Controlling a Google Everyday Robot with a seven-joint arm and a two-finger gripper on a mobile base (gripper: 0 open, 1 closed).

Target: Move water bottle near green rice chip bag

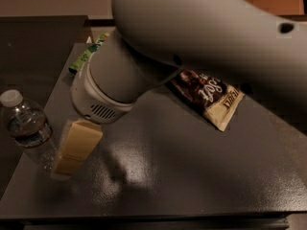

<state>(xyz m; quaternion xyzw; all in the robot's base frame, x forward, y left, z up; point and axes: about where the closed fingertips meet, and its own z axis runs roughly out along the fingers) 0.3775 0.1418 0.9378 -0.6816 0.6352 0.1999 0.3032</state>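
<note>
The water bottle (29,131) is clear and ribbed, with a white cap and a dark label band. It stands upright at the table's front left. My gripper (76,148) hangs from the big grey arm just to the right of the bottle, close to it. One cream-coloured finger (76,147) shows. The green rice chip bag (86,55) lies at the back left, mostly hidden behind the arm; only its left edge shows.
A brown-and-cream crinkled bag (210,98) lies right of centre on the dark grey table (192,171). The table's left edge runs just beside the bottle. The arm's grey body (192,32) covers the upper middle of the view.
</note>
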